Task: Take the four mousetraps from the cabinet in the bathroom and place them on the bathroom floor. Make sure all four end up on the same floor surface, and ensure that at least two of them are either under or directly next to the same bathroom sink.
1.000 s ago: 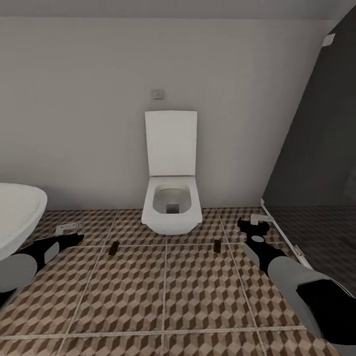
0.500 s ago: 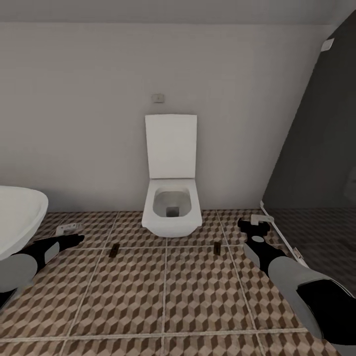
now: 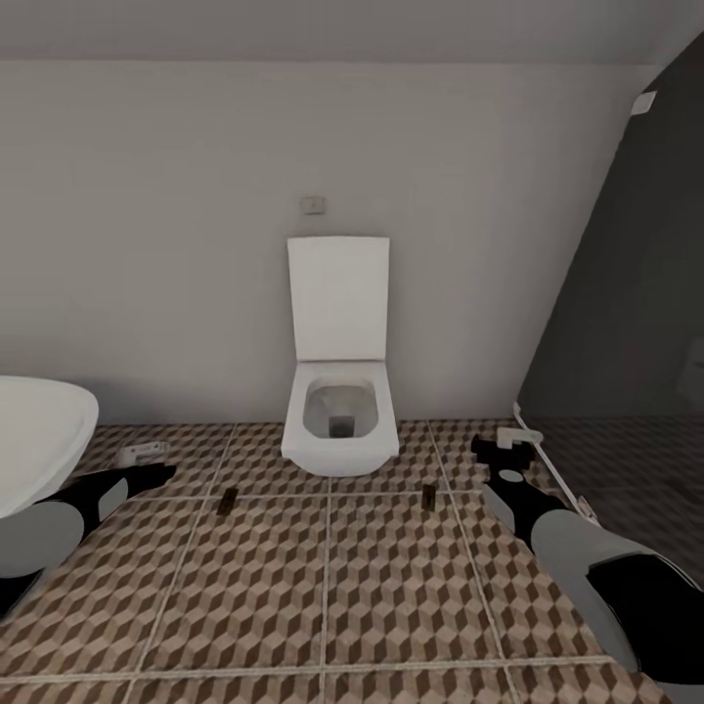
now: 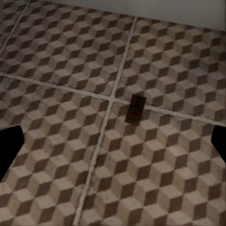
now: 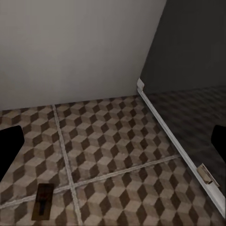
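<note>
Two mousetraps lie on the cube-patterned bathroom floor [image 3: 323, 587] in front of the toilet: one at the left [image 3: 226, 502] [image 4: 136, 108], one at the right [image 3: 428, 497] [image 5: 44, 201]. Each is a small dark brown slab resting on or near a grout line. My left gripper [image 3: 147, 476] [image 4: 113, 150] hovers open above the floor, just left of the left trap. On the other side, my right gripper [image 3: 504, 455] [image 5: 113, 146] is open too, to the right of the right trap. Neither holds anything. The cabinet is out of view; the sink is partly in view at the left.
A white square toilet [image 3: 339, 420] with its lid up stands against the back wall. A white rounded sink juts in at the left. The dark glass shower screen [image 3: 626, 293] and its white floor rail [image 3: 548, 460] bound the right side.
The whole picture has slid slightly downward, so the camera has moved. The two traps, the toilet and both arms keep their places relative to each other.
</note>
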Controlling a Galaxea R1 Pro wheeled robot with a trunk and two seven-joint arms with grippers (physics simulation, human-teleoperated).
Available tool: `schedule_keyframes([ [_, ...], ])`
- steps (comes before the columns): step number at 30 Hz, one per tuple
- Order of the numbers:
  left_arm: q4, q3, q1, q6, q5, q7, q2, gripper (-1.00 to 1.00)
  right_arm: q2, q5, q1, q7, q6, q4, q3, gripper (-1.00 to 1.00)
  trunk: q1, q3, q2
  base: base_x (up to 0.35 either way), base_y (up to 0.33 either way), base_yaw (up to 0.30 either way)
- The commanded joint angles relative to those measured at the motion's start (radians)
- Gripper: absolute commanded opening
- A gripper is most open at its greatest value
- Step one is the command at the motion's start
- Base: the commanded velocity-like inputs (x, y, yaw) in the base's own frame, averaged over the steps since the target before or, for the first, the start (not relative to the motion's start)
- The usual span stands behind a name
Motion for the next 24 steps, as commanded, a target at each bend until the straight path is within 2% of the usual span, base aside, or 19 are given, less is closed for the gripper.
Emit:
schedule_keyframes([
  [1,0.001,-0.008,0.000,0.006,0.010,-0.004,-0.006,1.00,-0.001,-0.011,0.001,-0.002,-0.003,0.002,0.009,1.00,-0.004,0.002,0.007,0.000,0.000,0.000],
  [7,-0.008,-0.008,0.001,0.006,0.007,0.000,-0.016,1.00,0.003,-0.007,0.037,-0.001,-0.003,0.016,0.011,1.00,-0.027,0.021,0.049,0.000,0.000,0.000],
  [17,-0.059,-0.008,0.032,0.001,0.007,0.008,0.019,1.00,0.006,-0.001,0.146,0.003,-0.004,0.023,0.012,1.00,-0.065,0.053,0.119,0.000,0.000,0.000],
  [24,-0.076,-0.009,0.076,-0.003,0.007,0.029,0.033,1.00,0.005,-0.005,0.191,0.003,-0.003,0.031,0.013,1.00,-0.092,0.074,0.168,0.000,0.000,0.000],
])
